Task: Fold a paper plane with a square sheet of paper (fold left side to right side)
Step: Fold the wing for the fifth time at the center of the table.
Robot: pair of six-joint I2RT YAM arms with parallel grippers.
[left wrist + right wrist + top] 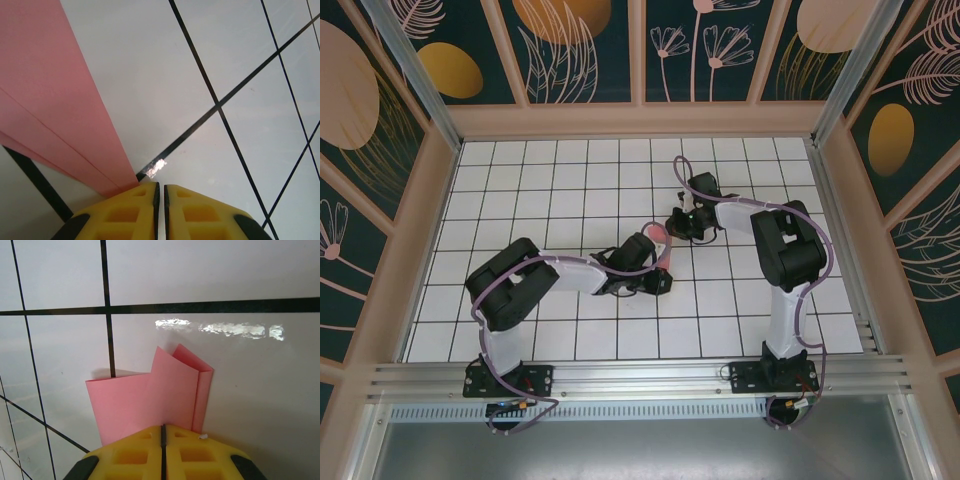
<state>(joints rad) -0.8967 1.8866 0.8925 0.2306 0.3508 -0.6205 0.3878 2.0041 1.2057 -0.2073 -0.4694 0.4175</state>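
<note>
The pink paper (661,240) sits near the middle of the white gridded surface (570,180), between the two grippers. It is no longer a flat square. From above it is a slim strip whose long axis runs far to near and leans a little to the right at the near end.

The right gripper (673,225) meets the far end and the left gripper (664,276) meets the near end, so each arm is at one end and neither is clearly nearer.

In the right wrist view the paper (150,400) rises straight ahead of the right gripper (162,427). Its layers overlap, with a narrow flap turned over on the right. The fingers are pressed together on its lower edge and appear to pinch it. The shadow behind the paper suggests it is lifted off the surface.

In the left wrist view the paper (50,100) lies ahead and to the left. Its layered edges taper to a tip at the left finger of the left gripper (160,187). That gripper is pressed together with only a thin slit. The tip lies beside the slit, and whether it is caught I cannot tell.

The arms hide the paper's full outline from above, and its lower edge is hidden behind the right fingers.
</note>
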